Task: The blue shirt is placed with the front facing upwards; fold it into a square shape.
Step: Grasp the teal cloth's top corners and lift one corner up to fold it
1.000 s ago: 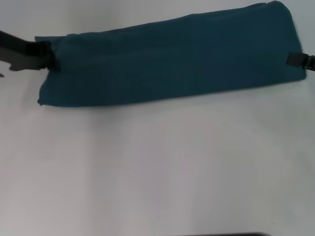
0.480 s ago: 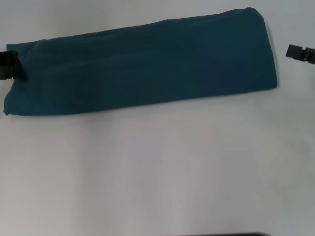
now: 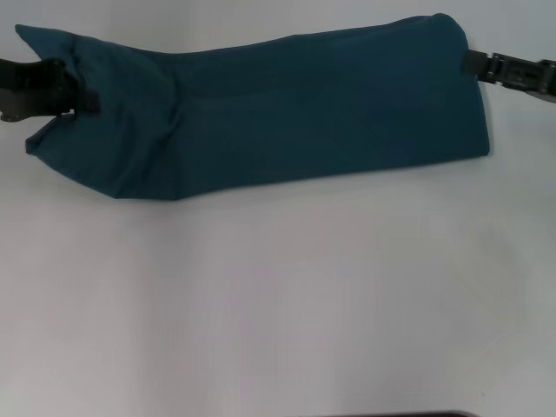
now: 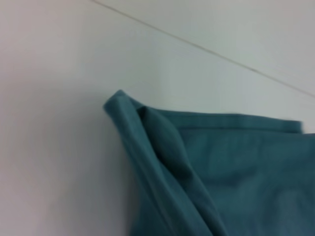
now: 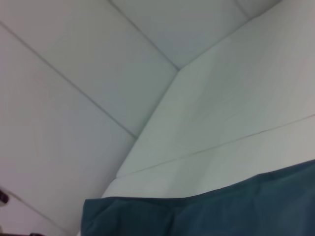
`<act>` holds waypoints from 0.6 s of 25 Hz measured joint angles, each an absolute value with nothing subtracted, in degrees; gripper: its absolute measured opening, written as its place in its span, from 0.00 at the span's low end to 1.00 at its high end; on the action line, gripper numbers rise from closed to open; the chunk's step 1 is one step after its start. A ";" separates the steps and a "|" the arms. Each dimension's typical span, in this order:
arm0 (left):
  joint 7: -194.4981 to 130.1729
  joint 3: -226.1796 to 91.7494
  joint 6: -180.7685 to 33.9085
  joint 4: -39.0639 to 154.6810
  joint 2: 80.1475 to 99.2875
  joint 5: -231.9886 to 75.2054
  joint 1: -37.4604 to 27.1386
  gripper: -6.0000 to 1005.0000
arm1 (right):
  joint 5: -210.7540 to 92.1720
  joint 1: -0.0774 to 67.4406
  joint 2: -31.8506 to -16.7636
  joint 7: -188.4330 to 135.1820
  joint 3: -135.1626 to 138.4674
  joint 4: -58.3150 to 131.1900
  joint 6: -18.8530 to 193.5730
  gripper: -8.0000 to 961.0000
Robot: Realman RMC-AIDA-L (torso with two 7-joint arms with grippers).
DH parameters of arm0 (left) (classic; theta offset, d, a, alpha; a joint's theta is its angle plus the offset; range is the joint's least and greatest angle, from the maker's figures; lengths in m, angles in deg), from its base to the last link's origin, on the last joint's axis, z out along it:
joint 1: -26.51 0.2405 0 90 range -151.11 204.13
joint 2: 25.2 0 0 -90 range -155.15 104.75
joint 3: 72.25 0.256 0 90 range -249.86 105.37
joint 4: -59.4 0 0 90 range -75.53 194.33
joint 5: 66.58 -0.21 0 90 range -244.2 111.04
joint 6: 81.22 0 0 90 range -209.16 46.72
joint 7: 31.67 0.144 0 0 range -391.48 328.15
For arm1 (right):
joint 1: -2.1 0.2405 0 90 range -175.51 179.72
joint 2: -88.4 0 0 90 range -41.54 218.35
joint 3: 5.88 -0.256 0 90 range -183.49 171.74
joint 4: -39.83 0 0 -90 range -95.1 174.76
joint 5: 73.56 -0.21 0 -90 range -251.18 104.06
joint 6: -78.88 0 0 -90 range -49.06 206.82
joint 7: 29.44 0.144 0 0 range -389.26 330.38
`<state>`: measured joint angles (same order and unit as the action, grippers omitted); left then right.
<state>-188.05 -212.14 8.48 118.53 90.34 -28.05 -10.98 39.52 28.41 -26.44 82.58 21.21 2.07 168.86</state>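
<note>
Left gripper [image 3: 82,87] clamped on left end of blue shirt [image 3: 295,104], that end now lifted and bunched inward, no longer flat as half a second earlier. Blue shirt folded into a long band across the far part of white bench [image 3: 278,295], pale panel seams behind in wrist views. Right gripper [image 3: 473,62] moved in from clear of the cloth, now touching upper right corner; fingers' state cannot be told.

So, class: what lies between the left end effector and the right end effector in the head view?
Only the blue shirt, folded into a long band, spans from the left end effector to the right end effector.
</note>
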 joint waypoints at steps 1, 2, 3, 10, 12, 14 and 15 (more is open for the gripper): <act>-187.90 -212.25 8.72 118.54 90.35 -27.13 -10.82 0.03 | 39.49 28.93 -26.62 82.40 21.35 2.08 169.12 0.92; -187.85 -212.30 8.75 118.54 90.35 -26.77 -10.72 0.03 | 39.34 29.38 -26.91 82.07 21.42 2.09 169.56 0.92; -187.81 -212.34 8.76 118.55 90.36 -26.53 -10.67 0.03 | 38.92 29.88 -27.37 81.47 21.35 2.08 169.80 0.92; -187.67 -212.47 8.94 117.86 90.37 -25.56 -11.21 0.03 | 32.39 32.43 -31.64 62.83 21.17 7.19 165.42 0.92; -187.67 -212.59 9.26 117.76 90.28 -24.43 -11.26 0.03 | 30.75 33.85 -31.53 55.87 21.34 12.59 161.75 0.79; -187.84 -212.72 9.54 117.74 90.21 -23.49 -11.26 0.03 | 30.15 35.62 -31.48 51.09 21.44 17.12 156.61 0.67; -188.08 -212.75 9.62 117.77 90.22 -22.95 -11.27 0.03 | 29.90 36.60 -31.55 48.92 21.42 19.27 154.43 0.62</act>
<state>-188.08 -212.75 9.62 117.77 90.22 -22.95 -11.27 29.90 36.60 -31.55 48.92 21.42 19.27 154.43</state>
